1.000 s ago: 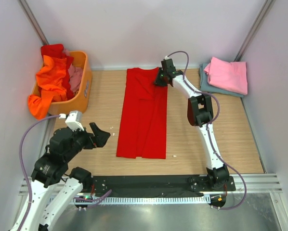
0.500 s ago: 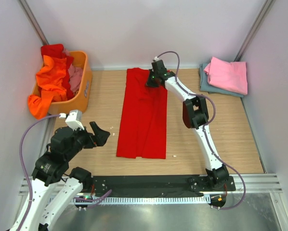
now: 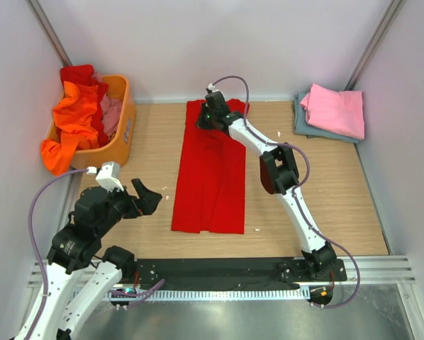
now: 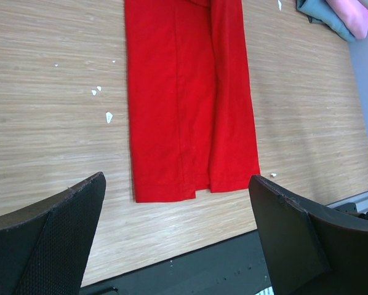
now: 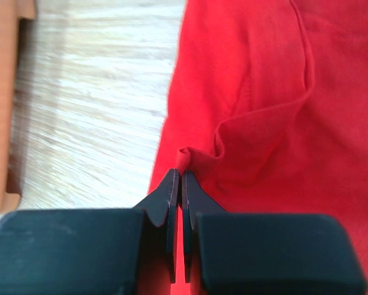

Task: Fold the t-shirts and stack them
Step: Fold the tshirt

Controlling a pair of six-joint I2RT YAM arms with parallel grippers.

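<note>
A large red t-shirt lies on the wooden table as a long strip, sides folded in; it also shows in the left wrist view. My right gripper is at its far end, shut on a pinch of the red cloth, which puckers up between the fingertips. My left gripper hovers open near the table's left front, nothing between its fingers. Pink and grey-blue folded t-shirts are stacked at the far right. Orange, red and pink shirts fill the basket.
An orange plastic basket stands at the far left, an orange shirt hanging over its near side. A black strip runs along the table's front edge. White walls close in on three sides. Small white flecks lie on the wood.
The right gripper has slid left along the red shirt's far end, from the right corner towards the left, closing on the cloth and dragging it. The left arm has stayed put.
</note>
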